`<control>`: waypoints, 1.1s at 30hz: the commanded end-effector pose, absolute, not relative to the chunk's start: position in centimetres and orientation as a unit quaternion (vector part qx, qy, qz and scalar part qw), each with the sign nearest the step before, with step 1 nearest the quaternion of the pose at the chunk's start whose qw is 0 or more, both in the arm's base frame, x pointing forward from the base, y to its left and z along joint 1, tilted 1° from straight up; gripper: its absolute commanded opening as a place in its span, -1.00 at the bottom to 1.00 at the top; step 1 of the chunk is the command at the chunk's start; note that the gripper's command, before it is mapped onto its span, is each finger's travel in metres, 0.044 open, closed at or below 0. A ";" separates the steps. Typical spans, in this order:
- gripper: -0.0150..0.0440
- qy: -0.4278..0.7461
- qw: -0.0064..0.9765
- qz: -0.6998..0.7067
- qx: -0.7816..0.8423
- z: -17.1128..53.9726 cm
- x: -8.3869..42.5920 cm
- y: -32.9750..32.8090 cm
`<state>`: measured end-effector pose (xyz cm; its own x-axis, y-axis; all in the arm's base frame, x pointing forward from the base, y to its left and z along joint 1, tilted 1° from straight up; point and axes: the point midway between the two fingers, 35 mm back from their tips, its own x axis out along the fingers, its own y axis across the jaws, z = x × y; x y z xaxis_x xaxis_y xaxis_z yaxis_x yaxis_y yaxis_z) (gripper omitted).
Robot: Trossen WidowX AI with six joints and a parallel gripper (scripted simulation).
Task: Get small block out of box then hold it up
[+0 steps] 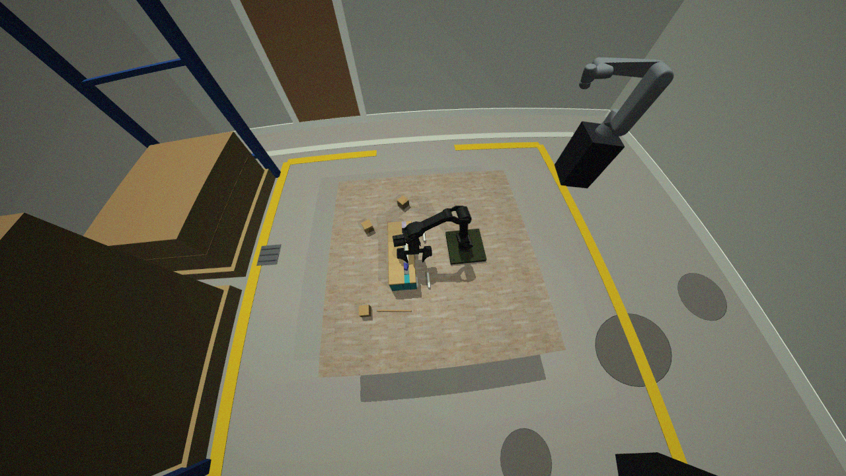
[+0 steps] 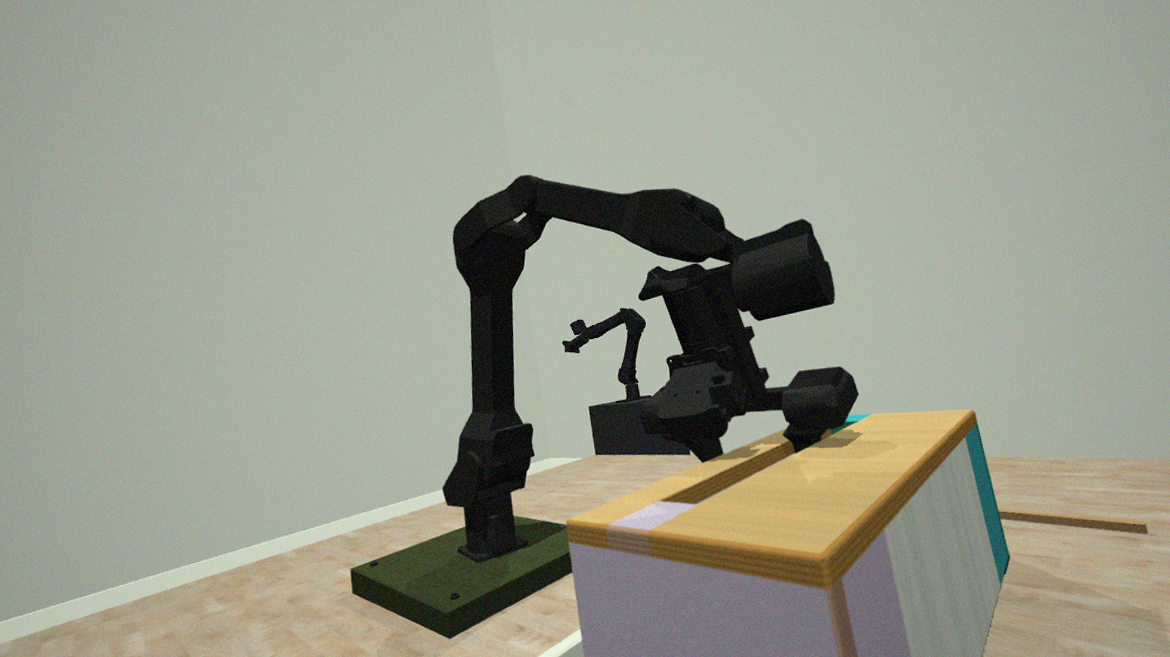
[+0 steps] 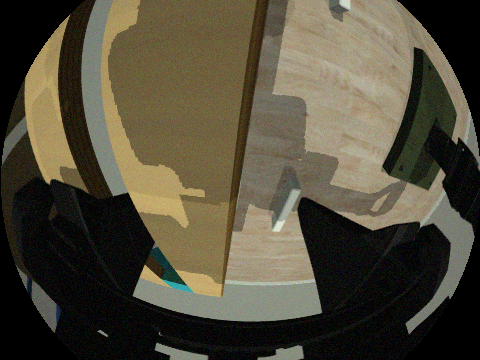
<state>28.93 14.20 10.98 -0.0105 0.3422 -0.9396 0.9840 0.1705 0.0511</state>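
Gripper is spread wide and empty, hanging low over the wooden top of the box. One finger is over the lid near the slot that runs along the top; the other is over the front edge side.

The block reads as a small purple speck near the teal end of the box in the top view, just ahead of the gripper. Too small to tell exactly where it sits on the shelf. Not visible in the wrist or exterior views.

My read: I'm still in the get-it-out phase, nothing extracted yet. To do this well I'd keep contact light and push only along the shelf line, never sideways into the box wall, and confirm which end is open before nudging. I can't tell that from here; the far end is teal, the near end lilac.

White stick lies on the table beside the box front.
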 end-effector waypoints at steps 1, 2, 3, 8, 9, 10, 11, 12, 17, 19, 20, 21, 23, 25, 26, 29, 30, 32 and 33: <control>0.86 0.615 0.454 -0.354 0.538 11.0 28.9 14.6; 0.86 0.615 0.454 -0.354 0.538 11.0 28.9 14.7; 0.86 0.615 0.454 -0.354 0.538 11.0 28.9 14.8; 0.86 0.615 0.454 -0.354 0.538 11.0 28.8 15.3; 0.86 0.615 0.454 -0.354 0.538 11.0 28.8 15.4; 0.86 0.615 0.454 -0.354 0.538 11.0 28.8 15.5; 0.86 0.615 0.454 -0.354 0.538 11.0 28.8 15.6; 0.86 0.615 0.454 -0.354 0.538 11.0 28.7 15.7; 0.86 0.615 0.454 -0.354 0.538 11.0 28.6 16.2; 0.86 0.615 0.454 -0.354 0.539 11.0 28.6 16.4; 0.86 0.616 0.454 -0.354 0.539 11.0 28.6 16.5; 0.86 0.616 0.454 -0.354 0.539 11.0 28.6 16.6; 0.86 0.616 0.454 -0.354 0.539 11.0 28.5 16.8; 0.86 0.616 0.454 -0.354 0.539 11.0 28.5 17.0; 0.86 0.616 0.454 -0.354 0.539 11.0 28.5 17.1; 0.86 0.616 0.453 -0.354 0.539 11.0 28.4 17.4; 0.86 0.616 0.453 -0.354 0.539 11.0 28.4 17.5; 0.86 0.616 0.453 -0.354 0.539 11.0 28.4 17.7; 0.86 0.616 0.453 -0.354 0.539 11.0 28.4 17.8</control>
<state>28.38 17.42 11.03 -0.0091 0.3425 -0.9395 0.9840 0.1702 0.0526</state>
